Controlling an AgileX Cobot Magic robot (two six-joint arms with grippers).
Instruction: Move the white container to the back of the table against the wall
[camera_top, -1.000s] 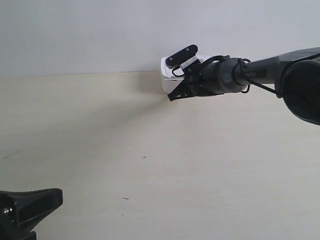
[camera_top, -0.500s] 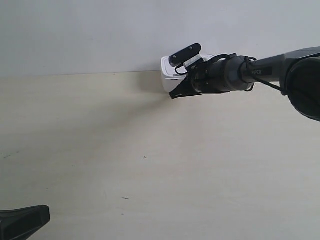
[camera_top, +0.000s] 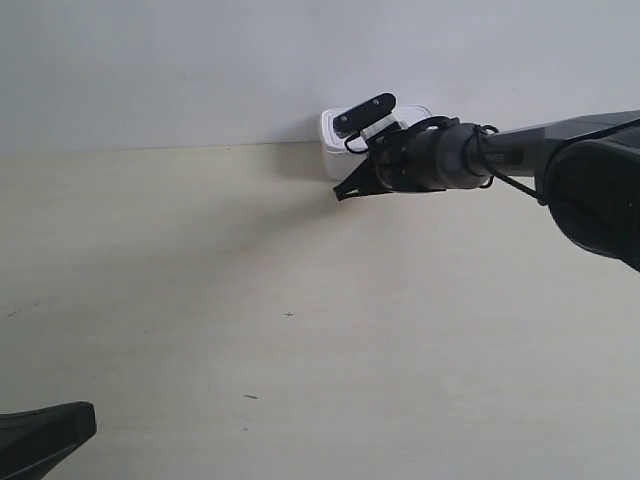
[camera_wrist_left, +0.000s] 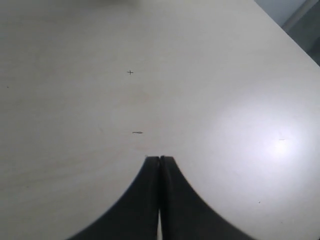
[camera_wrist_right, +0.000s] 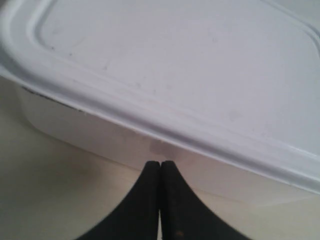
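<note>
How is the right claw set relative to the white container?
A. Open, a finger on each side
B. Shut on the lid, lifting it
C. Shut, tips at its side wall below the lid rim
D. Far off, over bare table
C: the right wrist view shows the right claw with fingers pressed together, tips at the side wall of the white container, just under its lid rim.

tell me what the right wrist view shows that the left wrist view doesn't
Only the right wrist view: the white container, lid on, filling the picture just ahead of the right gripper. Only the left wrist view: open table with a small cross mark, a dark fleck and a bright glare spot ahead of the left gripper. Both: a black gripper with its jaws shut, over the pale table.
</note>
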